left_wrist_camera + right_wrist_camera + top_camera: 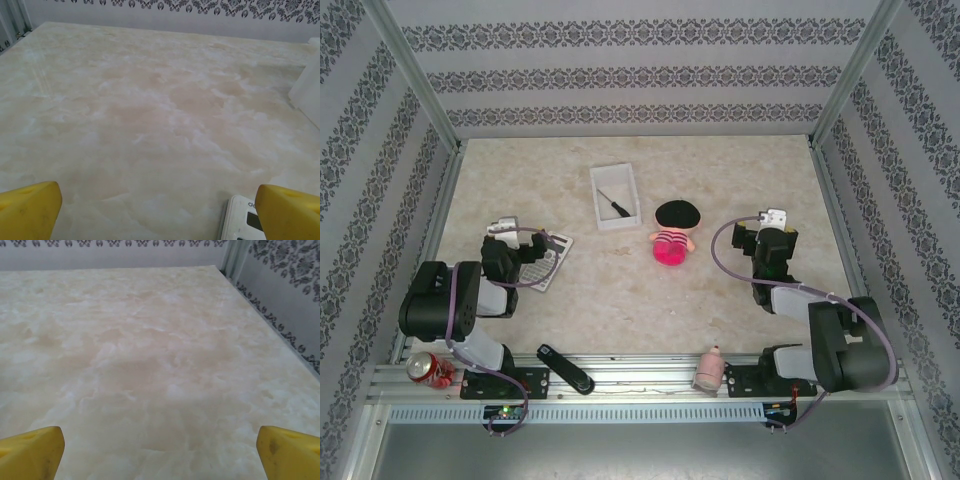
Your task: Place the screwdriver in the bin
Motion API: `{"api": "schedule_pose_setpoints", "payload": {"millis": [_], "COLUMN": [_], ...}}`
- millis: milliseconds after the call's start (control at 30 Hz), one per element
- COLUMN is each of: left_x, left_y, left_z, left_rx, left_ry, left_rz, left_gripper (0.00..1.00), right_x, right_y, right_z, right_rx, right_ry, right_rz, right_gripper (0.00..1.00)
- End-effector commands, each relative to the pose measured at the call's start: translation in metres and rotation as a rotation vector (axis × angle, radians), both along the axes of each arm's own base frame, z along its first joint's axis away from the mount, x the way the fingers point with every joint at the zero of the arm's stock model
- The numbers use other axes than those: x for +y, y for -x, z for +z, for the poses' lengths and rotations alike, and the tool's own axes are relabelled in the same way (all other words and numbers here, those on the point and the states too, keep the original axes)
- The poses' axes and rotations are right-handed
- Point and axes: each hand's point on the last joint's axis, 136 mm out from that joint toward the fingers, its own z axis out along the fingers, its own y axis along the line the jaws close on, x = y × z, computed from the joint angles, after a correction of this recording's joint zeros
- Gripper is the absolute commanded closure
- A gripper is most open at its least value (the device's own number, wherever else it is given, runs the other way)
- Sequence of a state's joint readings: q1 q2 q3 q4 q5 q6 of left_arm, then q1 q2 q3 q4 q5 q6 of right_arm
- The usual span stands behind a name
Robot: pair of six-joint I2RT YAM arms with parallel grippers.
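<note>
The small black-handled screwdriver lies inside the shallow white bin at the back middle of the table. My left gripper hovers left of the bin, beside the calculator, and in the left wrist view my left gripper is open with bare table between its yellow fingertips. A white corner of the bin shows at that view's right edge. My right gripper is to the right of the bin. In its wrist view my right gripper is open over bare table, holding nothing.
A grey calculator lies by the left gripper, its corner near the right fingertip. A plush doll with black hat sits right of the bin. A red can, black oblong device and pink bottle rest on the front rail.
</note>
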State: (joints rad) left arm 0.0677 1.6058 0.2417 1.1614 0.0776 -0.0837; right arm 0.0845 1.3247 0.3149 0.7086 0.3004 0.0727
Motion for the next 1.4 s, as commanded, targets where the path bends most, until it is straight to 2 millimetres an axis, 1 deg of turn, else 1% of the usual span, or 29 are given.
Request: {"api": "schedule_pose_setpoints", "payload": {"millis": [0,33,100,133,200,400,767,867,1367], "left_x": [0.002,0.001,0.0,-0.001,-0.002,-0.006,-0.006,-0.006,-0.006], "left_y": [-0.009,-0.01,-0.012,-0.013,-0.015,-0.021,-0.02,-0.02,-0.02], "left_z": [0.017,0.016,0.015,0.014,0.013,0.011,0.011,0.011,0.012], "left_rx": [-0.052,-0.044,-0.033,-0.027,-0.018,0.012,0.01,0.009,0.008], "left_ry": [-0.011,-0.01,-0.01,-0.01,-0.01,-0.01,-0.011,-0.011,-0.011], "left_rz": [-0.005,-0.012,-0.02,-0.026,-0.031,-0.059,-0.062,-0.062,-0.062], "left_gripper": [0.01,0.01,0.01,0.01,0.01,0.01,0.01,0.01,0.01], "right_x": [0.006,0.008,0.013,0.011,0.007,0.008,0.008,0.012,0.013], "right_y": [-0.02,-0.022,-0.035,-0.037,-0.035,-0.035,-0.035,-0.036,-0.036], "right_z": [0.016,0.009,0.007,0.006,0.003,0.004,0.004,0.004,0.004], "right_rx": [-0.091,-0.082,-0.088,-0.113,-0.098,-0.103,-0.103,-0.1,-0.1], "right_ry": [0.001,0.001,-0.001,-0.014,-0.036,-0.032,-0.032,-0.029,-0.03], "right_rz": [0.053,0.067,0.093,0.097,0.089,0.093,0.097,0.117,0.12], "right_gripper": [0.02,0.02,0.02,0.02,0.02,0.02,0.02,0.02,0.02]}}
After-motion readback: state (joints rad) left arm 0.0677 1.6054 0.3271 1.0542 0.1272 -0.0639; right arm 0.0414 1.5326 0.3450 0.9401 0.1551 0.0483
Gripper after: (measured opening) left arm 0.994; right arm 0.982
